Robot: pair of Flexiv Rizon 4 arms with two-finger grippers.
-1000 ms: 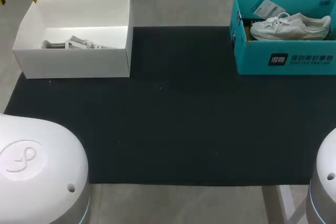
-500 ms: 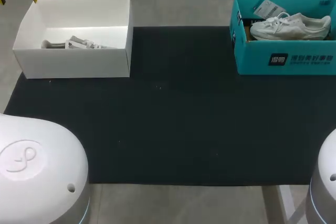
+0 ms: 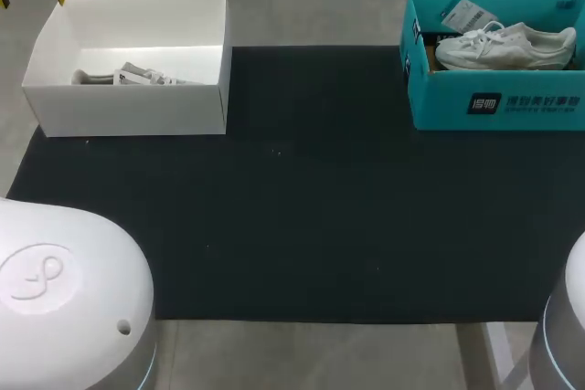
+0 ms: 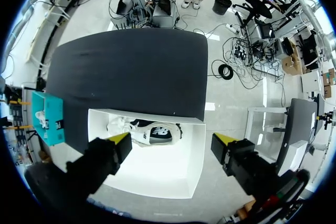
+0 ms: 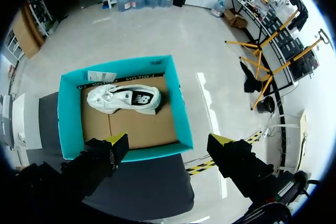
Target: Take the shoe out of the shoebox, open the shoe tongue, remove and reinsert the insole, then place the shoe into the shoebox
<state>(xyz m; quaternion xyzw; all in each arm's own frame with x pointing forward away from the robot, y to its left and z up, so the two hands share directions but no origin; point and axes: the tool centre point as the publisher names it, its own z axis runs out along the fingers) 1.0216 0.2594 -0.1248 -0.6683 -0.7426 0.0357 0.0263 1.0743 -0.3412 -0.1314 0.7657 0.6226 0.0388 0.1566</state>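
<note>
Shoes lie one in each box, and neither is held. At the far left corner of the black counter [image 3: 292, 207] stands a white shoebox [image 3: 128, 111] with no lid, its back part reaching past the counter's far edge. In it a grey and white sneaker [image 4: 144, 132] sits upright against the wall nearest the counter's middle, so the head view shows only a strip of it above the box's front wall. The left tool [image 4: 173, 140] hangs high over this box with its yellow-tipped fingers spread wide and nothing between them; they touch neither box nor shoe. In the head view both yellow tips show, one just beyond the box's far left corner and one at the picture's left edge.

At the far right corner sits a teal shoebox [image 3: 494, 102], also open (its floor is plain brown card). A white sneaker [image 3: 503, 46] stands upright against the far wall, and a paper tag [image 3: 466, 15] rests on the box's far left rim near the shoe. The right tool [image 5: 168, 141] hangs well above this box, fingers wide apart and gripping nothing.
</note>
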